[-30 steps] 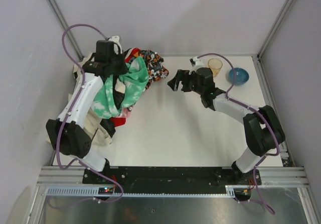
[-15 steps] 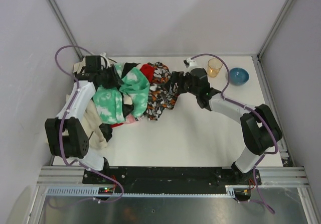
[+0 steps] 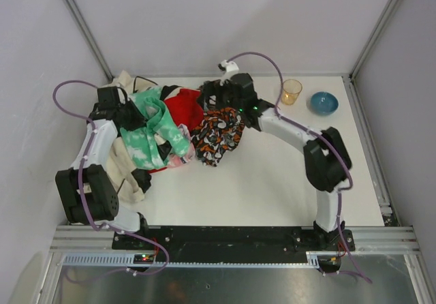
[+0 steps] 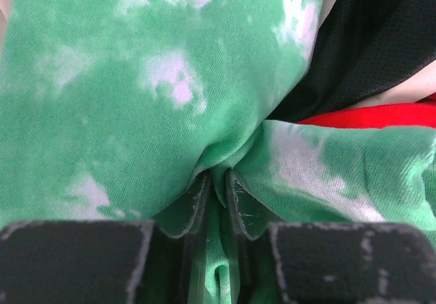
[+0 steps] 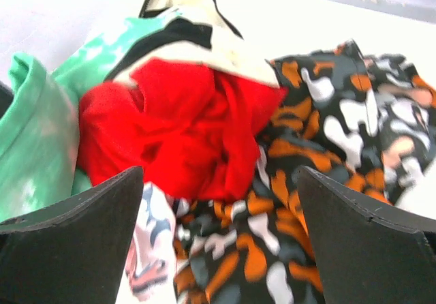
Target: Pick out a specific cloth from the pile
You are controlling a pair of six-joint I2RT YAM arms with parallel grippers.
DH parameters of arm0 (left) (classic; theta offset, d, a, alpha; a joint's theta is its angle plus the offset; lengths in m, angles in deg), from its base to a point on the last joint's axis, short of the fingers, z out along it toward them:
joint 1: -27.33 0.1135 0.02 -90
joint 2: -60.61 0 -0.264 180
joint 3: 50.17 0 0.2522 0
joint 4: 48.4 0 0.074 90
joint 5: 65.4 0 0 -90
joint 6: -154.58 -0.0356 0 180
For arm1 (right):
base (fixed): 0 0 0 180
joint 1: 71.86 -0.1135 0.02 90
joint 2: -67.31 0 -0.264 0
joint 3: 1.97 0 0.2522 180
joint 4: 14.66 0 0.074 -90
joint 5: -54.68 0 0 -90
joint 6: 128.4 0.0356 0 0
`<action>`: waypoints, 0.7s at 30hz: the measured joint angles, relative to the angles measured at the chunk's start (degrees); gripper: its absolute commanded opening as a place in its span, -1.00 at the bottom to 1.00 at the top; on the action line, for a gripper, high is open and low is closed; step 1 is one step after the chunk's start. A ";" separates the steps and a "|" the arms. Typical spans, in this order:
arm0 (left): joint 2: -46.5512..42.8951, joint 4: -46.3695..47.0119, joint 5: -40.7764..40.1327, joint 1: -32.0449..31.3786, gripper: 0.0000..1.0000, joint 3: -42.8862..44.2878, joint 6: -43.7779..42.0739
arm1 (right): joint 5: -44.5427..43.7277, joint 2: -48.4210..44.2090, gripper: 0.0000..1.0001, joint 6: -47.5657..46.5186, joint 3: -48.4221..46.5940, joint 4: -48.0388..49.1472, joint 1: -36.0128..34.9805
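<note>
The red cloth (image 3: 182, 106) lies bunched at the top of the pile (image 3: 128, 157), between the green cloth (image 3: 151, 132) and the printed cloth (image 3: 219, 132), touching both. The right gripper (image 5: 219, 174) hangs just over it with its fingers spread wide, grasping nothing. The left gripper (image 4: 216, 181) is clenched on a fold of the green cloth at the pile's left side.

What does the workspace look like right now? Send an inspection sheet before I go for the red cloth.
Surface: white table, no spills seen.
Job's things: red cloth exposed atop the pile, between mint-green cloth and orange-printed black cloth.
Clutter: orange cup and blue bowl, far right corner, apart from the pile.
Grippers: left gripper shut on mint-green cloth; right gripper open, pointed at red cloth.
Cables: purple cable loops off each arm; no snag seen.
Surroundings: grey walls, metal frame posts.
</note>
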 measured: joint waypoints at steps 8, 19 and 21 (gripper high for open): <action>-0.46 1.75 1.29 1.25 -0.69 -1.57 0.39 | 1.84 20.85 0.99 -2.08 -24.35 -9.75 -2.67; -0.46 3.32 1.70 2.62 -0.69 -2.91 0.59 | 6.51 36.11 -0.58 -0.85 -42.73 -20.85 -4.59; -0.46 3.34 1.16 2.64 -0.69 -2.91 0.98 | 5.38 34.56 -0.76 -1.14 -41.99 -22.16 -4.83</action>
